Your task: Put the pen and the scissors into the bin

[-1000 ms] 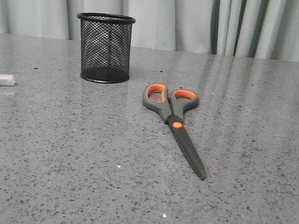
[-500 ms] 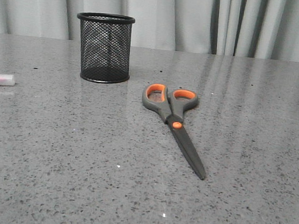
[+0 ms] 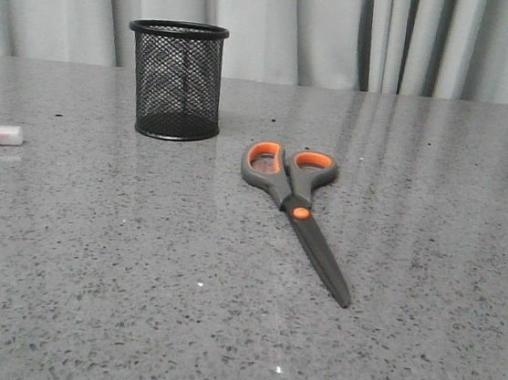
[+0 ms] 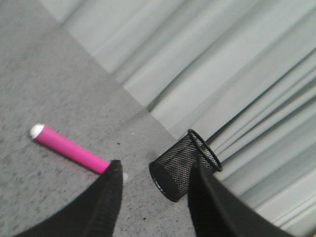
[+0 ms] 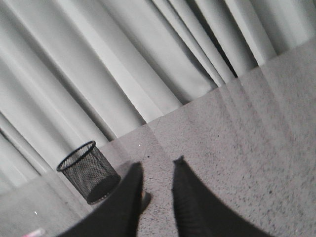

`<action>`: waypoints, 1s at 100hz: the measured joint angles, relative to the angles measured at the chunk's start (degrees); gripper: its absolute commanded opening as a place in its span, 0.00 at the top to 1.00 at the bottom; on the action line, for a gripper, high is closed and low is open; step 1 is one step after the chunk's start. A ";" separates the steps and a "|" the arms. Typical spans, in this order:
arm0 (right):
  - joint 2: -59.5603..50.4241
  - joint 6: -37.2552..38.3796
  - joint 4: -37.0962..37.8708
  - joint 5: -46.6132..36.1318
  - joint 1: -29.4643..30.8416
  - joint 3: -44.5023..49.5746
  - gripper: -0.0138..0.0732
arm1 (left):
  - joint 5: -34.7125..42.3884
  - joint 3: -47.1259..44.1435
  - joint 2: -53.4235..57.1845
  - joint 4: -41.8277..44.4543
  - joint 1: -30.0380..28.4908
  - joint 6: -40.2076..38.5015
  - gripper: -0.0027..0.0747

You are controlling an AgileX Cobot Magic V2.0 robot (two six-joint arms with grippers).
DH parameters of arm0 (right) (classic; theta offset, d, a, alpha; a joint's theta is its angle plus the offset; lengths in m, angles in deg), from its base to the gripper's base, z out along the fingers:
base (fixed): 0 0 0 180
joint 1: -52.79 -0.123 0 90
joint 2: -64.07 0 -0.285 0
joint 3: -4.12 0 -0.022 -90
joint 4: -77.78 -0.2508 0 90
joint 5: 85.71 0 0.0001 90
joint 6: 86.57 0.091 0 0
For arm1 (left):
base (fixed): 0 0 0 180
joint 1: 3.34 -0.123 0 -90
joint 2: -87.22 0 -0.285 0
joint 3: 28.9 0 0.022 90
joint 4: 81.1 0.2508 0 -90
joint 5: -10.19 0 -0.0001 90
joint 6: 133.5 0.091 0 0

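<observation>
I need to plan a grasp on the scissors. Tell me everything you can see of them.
The scissors lie flat on the grey speckled table, closed, touching nothing else. The dark grey handles with orange-lined finger loops point toward the curtain, an orange pivot screw sits mid-length, and the long dark blades run toward the camera, angled right. They lie right of and nearer than the black mesh bin.

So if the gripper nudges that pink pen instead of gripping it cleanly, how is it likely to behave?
The pen looks round and smooth and lies flat on the polished stone table, so it would probably roll or skid away. It seems slim, rigid and likely light, so a slight touch could shift it. The left gripper is open, with nothing between its fingers.
</observation>
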 measured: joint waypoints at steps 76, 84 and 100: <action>8.24 -0.14 9.31 6.53 0.00 -5.18 0.50 | -38.22 41.51 -53.37 31.49 0.00 24.57 0.50; 8.24 -0.14 9.31 6.53 0.00 -5.18 0.50 | -40.56 45.92 -58.81 33.65 0.00 29.09 0.51; 8.24 -0.14 9.31 6.89 0.00 -5.18 0.50 | -45.55 53.67 -70.58 36.10 1.13 39.40 0.51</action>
